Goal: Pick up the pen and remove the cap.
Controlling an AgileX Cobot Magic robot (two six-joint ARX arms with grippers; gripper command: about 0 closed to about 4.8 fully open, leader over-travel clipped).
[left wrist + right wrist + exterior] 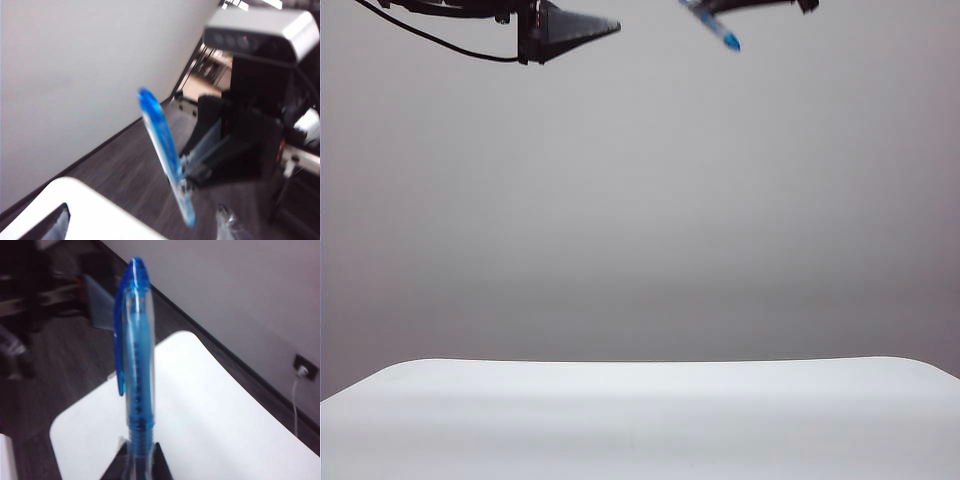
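With the right gripper clamped on the pen, the wide-apart left gripper should straddle the cap squarely, then pull along its axis.

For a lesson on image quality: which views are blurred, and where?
Exterior view: sharp table, soft pen at the top edge. Left wrist view: motion blur smears the pen and right gripper. Right wrist view: cap slightly soft, background blurred.
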